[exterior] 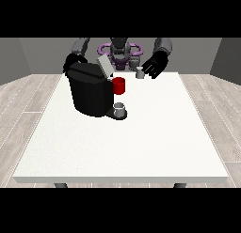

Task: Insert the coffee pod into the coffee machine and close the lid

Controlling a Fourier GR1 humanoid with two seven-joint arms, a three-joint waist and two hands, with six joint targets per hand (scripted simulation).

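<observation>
A black coffee machine (90,93) stood near the worktop's (141,143) far left corner, its grey lid (104,66) tilted up and open, a small grey cup (119,108) on its drip tray at the front. Behind the machine, at the view's left, one robot hand (70,63) was mostly hidden by the housing; whether its fingers were spread or curled could not be told. Just right of the machine's housing sat its red pod holder. Farther right, close to the far edge, the small grey coffee pod (140,73) stood by itself, not yet picked up. Just beside it hovered the robot hand at the view's right (156,65), fingers spread and relaxed, holding nothing. By the look of things the step in hand was the grasp: the fingers would do well to settle round the pod's sides squarely before lifting, then carry it to the red holder under the raised lid.
</observation>
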